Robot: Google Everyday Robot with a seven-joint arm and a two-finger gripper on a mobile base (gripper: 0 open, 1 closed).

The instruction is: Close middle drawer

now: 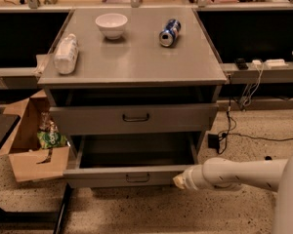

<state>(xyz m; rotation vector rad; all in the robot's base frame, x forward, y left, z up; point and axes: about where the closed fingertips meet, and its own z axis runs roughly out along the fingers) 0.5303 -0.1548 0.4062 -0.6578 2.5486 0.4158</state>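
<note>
Standing pulled out beneath the upper drawer [136, 118], the middle drawer [102, 176] has the hand [177, 181] at its front's right end; the hand is shut. A cardboard box [33, 152] sits to the left. A bowl [111, 24], a soda can [169, 32] and a bottle [66, 55] rest on the counter [136, 62].

The gripper [178, 181] sits low in front of the grey cabinet [136, 57], just above a speckled floor [151, 211]. Well to its left, an open cardboard box [34, 162] stands on that floor. Up behind it, dark panels [19, 38] back a grey ledge [263, 72], and cables [249, 91] hang from the ledge to its upper right.
</note>
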